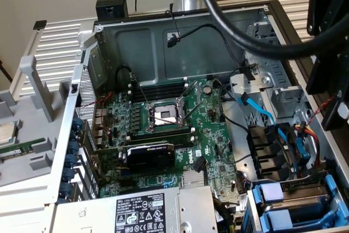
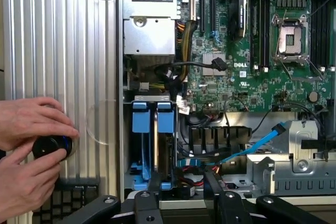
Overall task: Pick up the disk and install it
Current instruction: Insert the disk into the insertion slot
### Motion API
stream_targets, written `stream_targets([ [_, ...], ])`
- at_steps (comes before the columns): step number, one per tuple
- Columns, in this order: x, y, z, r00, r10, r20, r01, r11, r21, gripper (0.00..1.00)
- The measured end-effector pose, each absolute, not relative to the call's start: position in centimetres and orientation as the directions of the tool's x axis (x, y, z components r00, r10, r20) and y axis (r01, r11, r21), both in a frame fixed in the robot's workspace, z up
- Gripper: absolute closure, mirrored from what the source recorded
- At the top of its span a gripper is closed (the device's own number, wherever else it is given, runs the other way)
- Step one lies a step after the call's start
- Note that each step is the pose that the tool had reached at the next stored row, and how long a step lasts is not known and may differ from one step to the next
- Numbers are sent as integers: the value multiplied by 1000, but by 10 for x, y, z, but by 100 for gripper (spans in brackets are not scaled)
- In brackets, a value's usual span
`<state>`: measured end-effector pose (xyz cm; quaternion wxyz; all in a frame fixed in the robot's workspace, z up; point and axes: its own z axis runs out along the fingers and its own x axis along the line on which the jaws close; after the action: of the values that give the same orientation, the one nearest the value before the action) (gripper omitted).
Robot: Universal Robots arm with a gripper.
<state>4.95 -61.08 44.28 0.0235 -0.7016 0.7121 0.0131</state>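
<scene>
Although no label shows which one is the disk, two blue-railed trays (image 2: 165, 121) sit side by side in the drive cage (image 2: 152, 98), long axes pointing at the open, empty hand (image 2: 182, 182).

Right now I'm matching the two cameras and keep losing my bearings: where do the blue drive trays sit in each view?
Exterior view: the blue drive trays sit in the case's corner at the exterior view's lower right, to the right of the power supply.
Wrist view: the blue drive trays stand side by side, directly below the power supply.
Shared landmark: the processor socket, with its silver frame.
</scene>
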Motion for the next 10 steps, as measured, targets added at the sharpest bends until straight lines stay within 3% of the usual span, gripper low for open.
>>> stream_targets([
  [10, 69, -605, 443, -14, -999, -52, -1000, 15, -14, 55],
])
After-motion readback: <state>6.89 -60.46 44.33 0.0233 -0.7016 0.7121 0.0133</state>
